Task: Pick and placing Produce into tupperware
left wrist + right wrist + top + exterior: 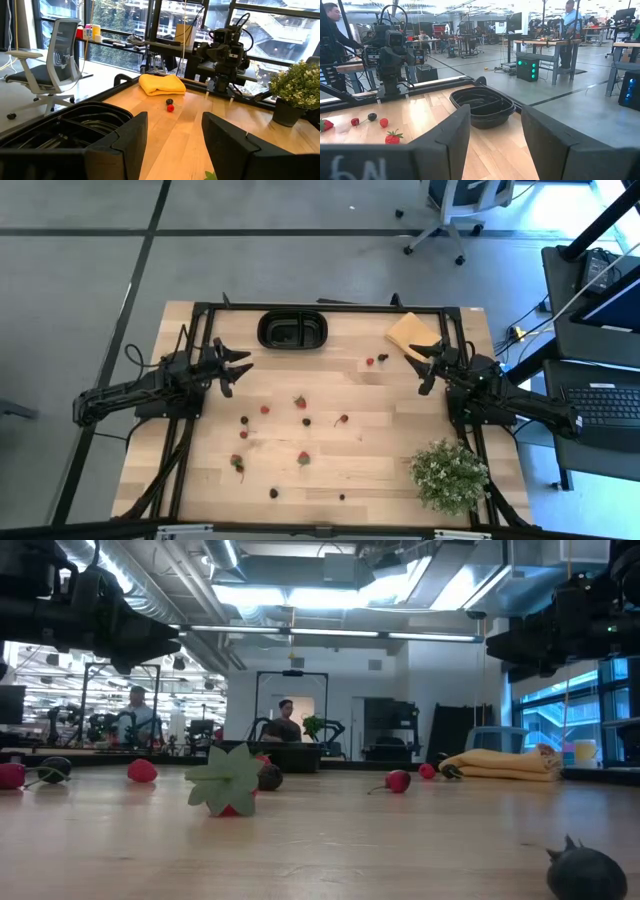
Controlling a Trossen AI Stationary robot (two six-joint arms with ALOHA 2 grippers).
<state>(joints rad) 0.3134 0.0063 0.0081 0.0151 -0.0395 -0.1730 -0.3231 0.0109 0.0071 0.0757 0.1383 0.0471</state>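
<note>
Small red and dark fruits (303,403) lie scattered on the wooden table, most between the arms, two (376,360) near the right arm. The black oval tupperware (292,330) sits at the far edge, its two compartments holding nothing visible; it also shows in the right wrist view (482,106). My left gripper (240,366) hovers open at the table's left, pointing right. My right gripper (423,365) hovers open at the right side, pointing left. Neither touches anything.
A yellow cloth pad (412,332) lies at the far right corner. A leafy potted plant (449,473) stands at the near right. A black frame (330,307) rims the table. People and desks show in the room beyond.
</note>
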